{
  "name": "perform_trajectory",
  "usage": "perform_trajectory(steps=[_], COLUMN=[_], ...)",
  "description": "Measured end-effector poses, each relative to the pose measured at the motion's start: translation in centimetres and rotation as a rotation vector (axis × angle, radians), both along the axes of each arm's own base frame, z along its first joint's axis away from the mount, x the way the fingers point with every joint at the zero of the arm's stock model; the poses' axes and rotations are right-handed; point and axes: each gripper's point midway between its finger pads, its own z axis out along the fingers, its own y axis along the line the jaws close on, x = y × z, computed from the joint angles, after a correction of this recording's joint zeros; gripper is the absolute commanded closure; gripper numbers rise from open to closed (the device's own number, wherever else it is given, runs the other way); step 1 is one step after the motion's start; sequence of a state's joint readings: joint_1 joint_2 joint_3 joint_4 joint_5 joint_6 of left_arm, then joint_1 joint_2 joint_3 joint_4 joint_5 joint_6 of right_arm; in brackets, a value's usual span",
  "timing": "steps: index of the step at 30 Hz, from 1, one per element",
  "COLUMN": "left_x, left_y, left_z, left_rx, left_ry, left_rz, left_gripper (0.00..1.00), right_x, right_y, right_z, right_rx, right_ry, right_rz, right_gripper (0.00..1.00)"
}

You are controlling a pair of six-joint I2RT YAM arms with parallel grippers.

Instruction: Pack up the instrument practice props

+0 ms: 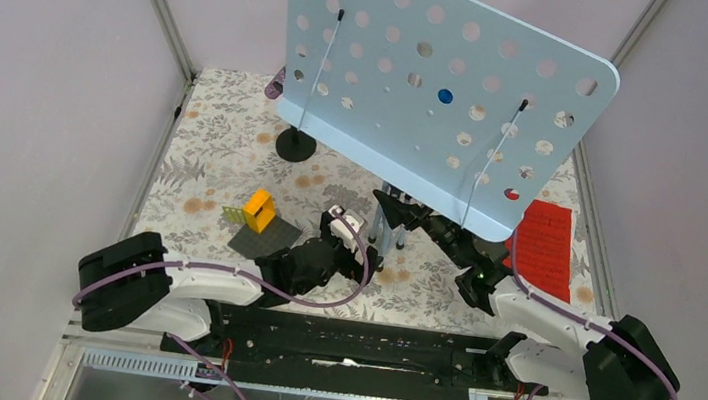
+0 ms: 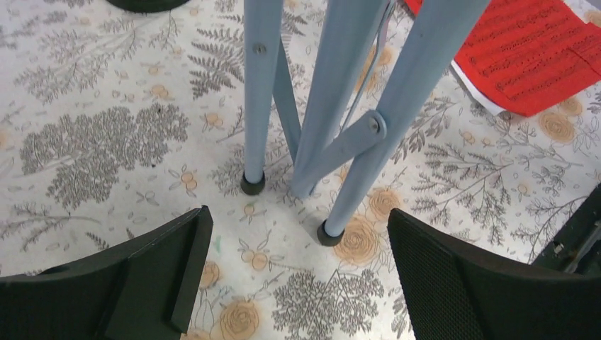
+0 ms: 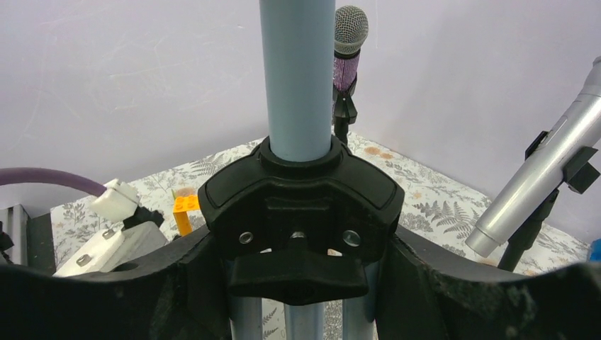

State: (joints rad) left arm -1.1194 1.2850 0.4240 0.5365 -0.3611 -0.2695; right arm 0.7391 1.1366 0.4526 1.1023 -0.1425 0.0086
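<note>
From above, much of the far table (image 1: 214,159) is blocked by the holder (image 1: 409,126). Its perforated panel fills the middle of the view, its own pole is covered there, and the purple mic (image 1: 274,85) is only glimpsed past the panel's left edge. One mount (image 1: 296,145) is seen by its round base just in front of the panel's left corner. The other mount (image 3: 528,241) is shown only in the right wrist view, as a clip and stem under the silver mic (image 3: 546,180), whose head is cut off by the frame. The white sheet (image 2: 464,74) is seen only as a sliver under the red sheet (image 2: 524,49), both laid flat to the right of the legs (image 2: 340,142). The right claw (image 3: 298,304) is placed either side of the black hub (image 3: 298,205) on the pole (image 3: 298,71), its fingers close against it, but whether it is clamped cannot be told. The left claw (image 2: 298,227) is spread wide with nothing held, the rubber feet just beyond its tips. The holder is stood near the table's middle, pole upright, panel tilted, its long edge run from far left to near right. The purple mic is set upright, head up. The silver mic is leaned, head up and to the right. The brick (image 1: 259,209) and plate (image 1: 260,242) are seen just left of the left claw.
</note>
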Motion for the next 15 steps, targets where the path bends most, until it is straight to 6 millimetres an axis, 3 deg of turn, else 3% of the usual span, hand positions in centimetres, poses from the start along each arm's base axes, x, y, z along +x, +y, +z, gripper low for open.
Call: perform_trajectory(steps=[4,12,15], left_x=[0.9,2.5,3.1], left_y=[-1.0,-3.8,-5.0], left_z=[0.4,-2.4,-2.6], left_rx=[-0.011,0.039,0.025], left_ry=[-0.058,-0.086,-0.091], left_rz=[0.000,-0.040,-0.047], left_gripper=[0.01,0.01,0.10], right_x=[-0.4,-1.1,-0.9], right_y=[-0.2,-0.3,-0.7], right_z=[-0.1,-0.2,-0.3], right_rx=[-0.017,-0.031,-0.024], right_ry=[0.017,0.043,0.056], right_rz=[0.008,0.030,0.017], right_gripper=[0.92,0.91,0.91])
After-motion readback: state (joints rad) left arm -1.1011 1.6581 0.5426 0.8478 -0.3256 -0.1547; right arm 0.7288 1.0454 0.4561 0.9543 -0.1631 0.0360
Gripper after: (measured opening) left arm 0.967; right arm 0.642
